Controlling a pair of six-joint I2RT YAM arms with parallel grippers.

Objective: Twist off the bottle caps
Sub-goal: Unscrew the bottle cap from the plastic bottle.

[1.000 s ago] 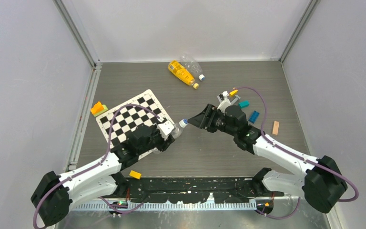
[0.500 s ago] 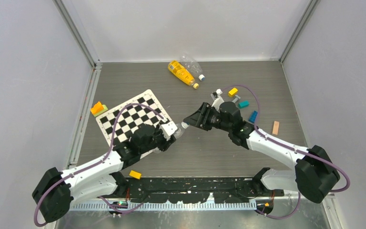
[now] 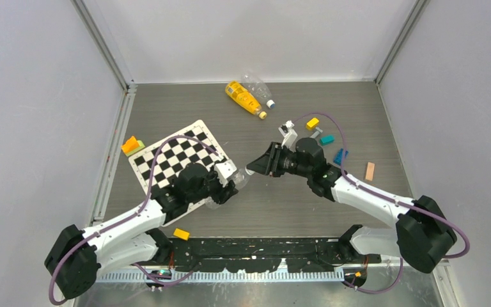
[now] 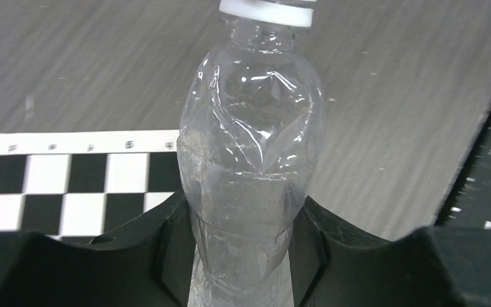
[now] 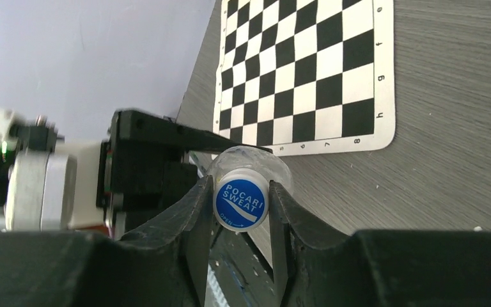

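Observation:
A clear crinkled bottle [image 4: 250,147] lies in my left gripper [image 4: 243,224], which is shut on its lower body just off the mat's corner [image 3: 230,184]. Its white cap [image 4: 267,9] has a blue printed top [image 5: 241,202] and points toward the right arm. My right gripper [image 5: 241,206] is shut on that cap, one finger [image 5: 195,220] pressed to each side; from above the cap still shows at the fingertips of the right gripper [image 3: 253,169]. A yellow-orange bottle [image 3: 243,97] with a yellow cap [image 3: 263,116] and another clear bottle [image 3: 256,85] with a pale cap [image 3: 270,103] lie at the back.
A checkerboard mat [image 3: 179,153] lies left of centre. An orange block [image 3: 131,145] sits by the left wall and a yellow one [image 3: 181,234] near the front rail. Yellow [image 3: 312,123], teal [image 3: 327,139], blue [image 3: 340,156] and tan [image 3: 369,171] blocks lie behind the right arm.
My right gripper has moved left up to the held bottle and closed its fingers onto the cap. The left gripper has kept its hold, shifting only slightly.

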